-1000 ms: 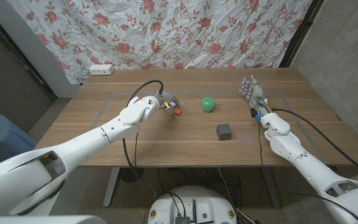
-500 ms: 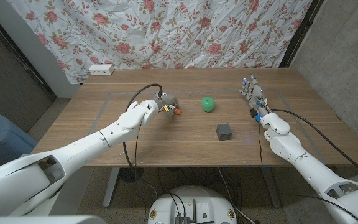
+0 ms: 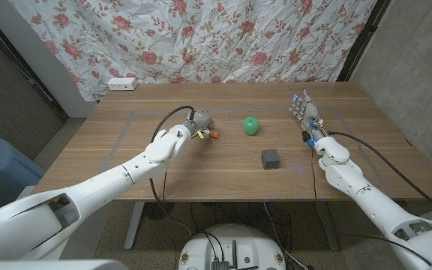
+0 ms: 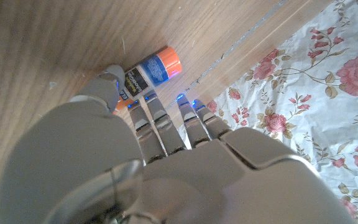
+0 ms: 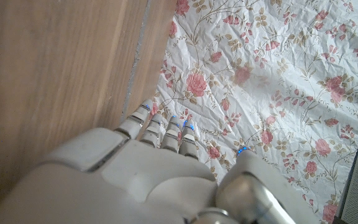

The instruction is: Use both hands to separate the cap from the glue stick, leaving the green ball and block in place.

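Wooden table [image 3: 126, 150] before floral cloth [image 3: 201, 37], left hand [image 3: 199, 122] touching, perhaps gripping, glue stick [image 4: 151, 69] beside green ball [image 3: 252, 125], block [image 3: 270, 158] near ball, right hand [image 3: 306, 116] released, fingers apart.

The wooden table [image 3: 223, 169] stands before a curtain [image 3: 201, 37] printed with roses. The left robot hand [image 3: 199, 122] lies near the table's middle, over the glue stick [image 3: 214, 134], whose orange end pokes out beside the fingers; whether it grips the stick cannot be told. To its right sits the green ball [image 3: 252, 125], and nearer the front edge the dark block [image 3: 270, 158], apart from the ball. The right robot hand [image 3: 306, 116] waits far right, fingers spread and holding nothing. A white power strip [image 3: 121, 83] lies at the back left corner.
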Controlling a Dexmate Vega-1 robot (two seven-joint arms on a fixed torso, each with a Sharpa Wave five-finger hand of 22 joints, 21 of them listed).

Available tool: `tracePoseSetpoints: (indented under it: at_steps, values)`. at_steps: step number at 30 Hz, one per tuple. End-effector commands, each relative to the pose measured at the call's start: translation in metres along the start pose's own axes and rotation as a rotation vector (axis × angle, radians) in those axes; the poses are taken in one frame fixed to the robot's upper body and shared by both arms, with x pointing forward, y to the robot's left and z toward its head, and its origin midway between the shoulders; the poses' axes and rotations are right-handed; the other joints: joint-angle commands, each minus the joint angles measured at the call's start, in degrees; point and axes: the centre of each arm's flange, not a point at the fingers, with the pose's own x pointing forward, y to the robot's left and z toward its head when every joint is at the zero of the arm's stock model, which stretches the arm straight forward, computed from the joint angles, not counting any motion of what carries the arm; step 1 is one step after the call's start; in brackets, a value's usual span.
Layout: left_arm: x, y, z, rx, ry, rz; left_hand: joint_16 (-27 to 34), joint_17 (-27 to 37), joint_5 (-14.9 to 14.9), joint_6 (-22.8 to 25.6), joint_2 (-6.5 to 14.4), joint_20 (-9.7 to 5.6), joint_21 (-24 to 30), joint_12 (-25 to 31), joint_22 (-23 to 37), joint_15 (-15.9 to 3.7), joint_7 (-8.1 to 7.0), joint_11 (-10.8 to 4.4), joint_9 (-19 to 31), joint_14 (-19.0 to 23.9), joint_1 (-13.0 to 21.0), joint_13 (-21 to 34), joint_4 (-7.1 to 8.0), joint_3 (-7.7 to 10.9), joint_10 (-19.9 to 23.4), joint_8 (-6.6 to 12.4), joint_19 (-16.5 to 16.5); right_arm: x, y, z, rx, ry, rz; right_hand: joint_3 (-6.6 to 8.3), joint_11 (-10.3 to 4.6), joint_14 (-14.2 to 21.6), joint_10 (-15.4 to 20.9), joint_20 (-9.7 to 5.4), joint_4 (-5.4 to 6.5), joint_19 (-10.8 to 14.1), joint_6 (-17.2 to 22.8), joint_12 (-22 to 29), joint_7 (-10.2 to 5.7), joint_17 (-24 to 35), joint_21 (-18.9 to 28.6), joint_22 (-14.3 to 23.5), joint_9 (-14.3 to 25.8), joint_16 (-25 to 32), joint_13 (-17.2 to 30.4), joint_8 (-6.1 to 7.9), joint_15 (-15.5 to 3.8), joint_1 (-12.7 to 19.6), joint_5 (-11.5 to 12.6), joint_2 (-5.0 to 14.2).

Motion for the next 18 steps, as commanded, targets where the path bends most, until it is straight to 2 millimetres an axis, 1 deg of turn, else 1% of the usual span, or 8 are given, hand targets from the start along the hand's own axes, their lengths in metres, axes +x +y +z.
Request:
tracePoseSetpoints:
  at_steps: [1, 6, 7, 10, 11, 16, 18]
  values:
    - [0.0009, -0.0089, 0.0029, -0.013, 0.017, 0.024, 0.0, 0.3, 0.1, 3.2, 0.1, -0.26, 0.3, -0.1, 0.2, -8.01, -0.16, -0.12, 0.2, 1.3, 1.7, 0.2, -0.07, -1.17, 2.9, 0.42, 0.8, 0.0005, -0.0001, 0.0003, -0.001, -0.003, -0.011, 0.3, -0.1, 0.1, 0.2, 0.2, 0.0, 0.1, 0.5, 0.5, -0.16, 0.1, 0.4, 0.1, 0.2, 0.3, 0.1, 0.41, 0.42, -0.5, 0.2, -0.05]
    - [0.0013, -0.0125, 0.0034, -0.012, 0.025, 0.02, 0.0, 0.3, 0.2, 5.0, 0.4, -0.58, 0.4, -0.3, 0.2, -8.07, 0.0, -0.14, 0.3, 1.7, 2.1, 0.2, 0.06, -1.53, 3.4, 0.65, 1.0, 0.0001, 0.0, 0.0003, -0.002, -0.005, -0.016, 0.36, -0.08, 0.1, 0.2, 0.39, 0.01, 0.2, 0.6, 0.5, -0.27, 0.1, 0.4, 0.1, 0.2, 0.3, 0.1, 0.42, 0.45, -0.5, 0.2, -0.07]
    - [0.0013, -0.0129, 0.0032, -0.011, 0.026, 0.019, 0.0, 0.3, 0.2, 6.6, 0.5, -0.68, 0.3, -0.2, 0.2, -8.18, -0.07, -0.18, 0.3, 2.3, 2.8, 0.2, -0.02, -2.13, 5.1, 0.53, 1.0, 0.0, 0.0, 0.0003, -0.002, -0.004, -0.017, 0.39, -0.08, 0.1, 0.2, 0.42, 0.01, 0.2, 0.7, 0.5, -0.3, 0.1, 0.4, 0.1, 0.2, 0.3, 0.1, 0.42, 0.53, -0.6, 0.2, -0.06]
    - [0.0012, -0.0136, 0.0029, -0.007, 0.029, 0.018, 0.1, 0.4, 0.2, 7.3, 0.7, -0.7, 0.3, -0.2, 0.2, -8.19, 0.03, -0.18, 0.3, 2.6, 3.0, 0.3, 0.11, -2.38, 5.8, 0.51, 1.3, -0.0002, 0.0, 0.0004, -0.002, -0.005, -0.018, 0.44, -0.12, 0.1, 0.2, 0.42, 0.0, 0.2, 0.7, 0.5, -0.42, 0.1, 0.4, 0.2, 0.2, 0.3, 0.1, 0.4, 0.53, -0.6, 0.2, -0.06]
    - [0.001, -0.0139, 0.0021, -0.009, 0.031, 0.014, 0.2, 0.4, 0.2, 8.5, 0.9, -0.71, 0.3, 0.1, 0.2, -8.22, 0.08, -0.2, 0.3, 3.0, 3.2, 0.4, 0.19, -2.68, 7.1, 0.65, 1.3, -0.0003, 0.0001, 0.0008, -0.003, -0.006, -0.02, 0.45, -0.13, 0.1, 0.3, 0.43, 0.0, 0.2, 0.7, 0.5, -0.47, 0.1, 0.4, 0.2, 0.2, 0.4, 0.1, 0.4, 0.58, -0.6, 0.2, -0.07]
    - [0.0001, -0.0127, 0.0002, -0.003, 0.036, 0.018, 0.3, 0.5, 0.2, 9.6, 1.2, -0.97, 0.4, 0.2, 0.2, -8.32, 0.11, -0.21, 0.4, 3.6, 3.3, 0.4, 0.25, -3.03, 8.2, 0.69, 1.5, -0.0008, 0.0003, 0.0022, -0.007, -0.008, -0.018, 0.53, -0.13, 0.1, 0.3, 0.45, 0.0, 0.2, 0.8, 0.5, -0.5, 0.1, 0.4, 0.2, 0.2, 0.4, 0.1, 0.4, 0.48, -0.6, 0.3, -0.08]
    - [-0.0002, -0.0124, -0.0003, -0.001, 0.036, 0.017, 0.6, 0.6, 0.3, 11.0, 1.5, -1.15, 0.4, 0.3, 0.2, -8.47, 0.12, -0.26, 0.4, 4.7, 3.6, 0.5, 0.27, -3.61, 9.7, 0.7, 1.9, -0.0009, 0.0003, 0.0024, -0.008, -0.008, -0.018, 0.57, -0.16, 0.1, 0.3, 0.42, 0.0, 0.1, 0.8, 0.5, -0.51, 0.1, 0.4, 0.2, 0.2, 0.4, 0.1, 0.39, 0.51, -0.6, 0.3, -0.07]
